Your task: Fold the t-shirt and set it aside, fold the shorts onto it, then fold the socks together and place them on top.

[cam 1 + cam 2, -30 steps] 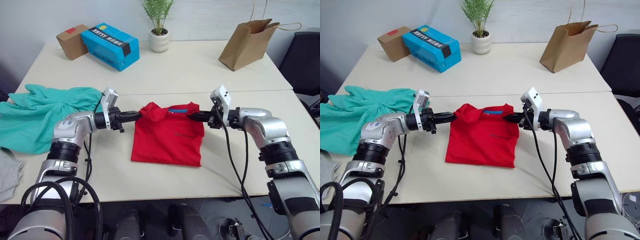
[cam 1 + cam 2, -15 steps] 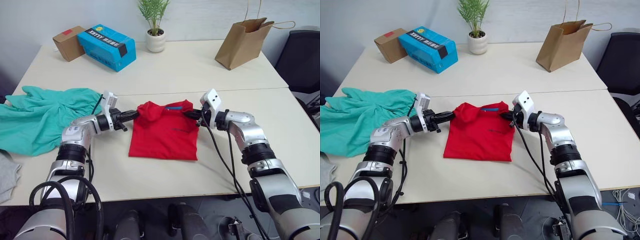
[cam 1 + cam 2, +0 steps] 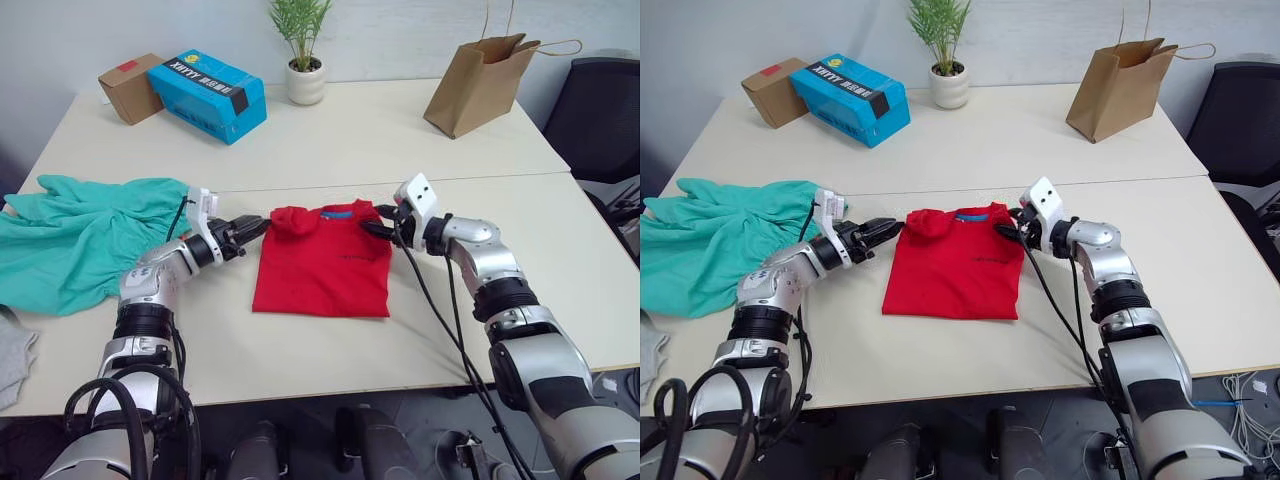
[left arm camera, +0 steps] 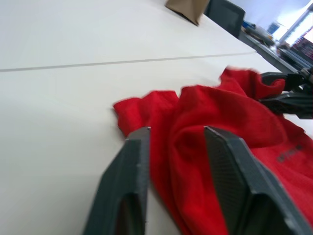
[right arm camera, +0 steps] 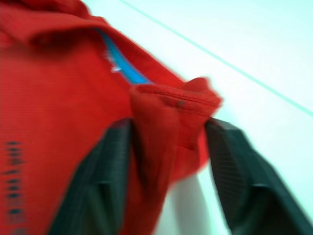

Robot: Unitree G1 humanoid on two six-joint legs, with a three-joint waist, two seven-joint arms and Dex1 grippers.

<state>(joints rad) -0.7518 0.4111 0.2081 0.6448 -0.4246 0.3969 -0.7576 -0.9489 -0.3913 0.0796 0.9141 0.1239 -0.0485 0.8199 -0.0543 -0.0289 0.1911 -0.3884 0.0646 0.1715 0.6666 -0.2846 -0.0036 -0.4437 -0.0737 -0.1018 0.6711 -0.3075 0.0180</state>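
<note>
- I see the red t-shirt [image 3: 322, 274] lying folded into a rough rectangle on the tabletop [image 3: 400, 140], between my two pincers.
- My left pincer [image 3: 255, 226] is at the shirt's top corner on its side. The fingers [image 4: 129, 171] stand apart, with bunched red cloth lying between them; I cannot tell whether they touch it.
- My right pincer [image 3: 376, 222] is at the opposite top corner. Its fingers [image 5: 102, 171] are spread, and a rolled edge of red fabric sits between them, next to the blue neck band [image 5: 120, 61].
- The teal shorts [image 3: 75, 235] lie crumpled on the tabletop just behind my left pincer, on the outer side of that arm, apart from the shirt.
- A grey piece of cloth [image 3: 12, 355] pokes in at the tabletop's near edge, farther out beyond my left arm; I cannot tell what it is.
- Well beyond both pincers, along the far edge, stand a cardboard box [image 3: 128, 86], a blue box [image 3: 210, 94], a potted plant [image 3: 304, 50] and a brown paper bag [image 3: 478, 70].
</note>
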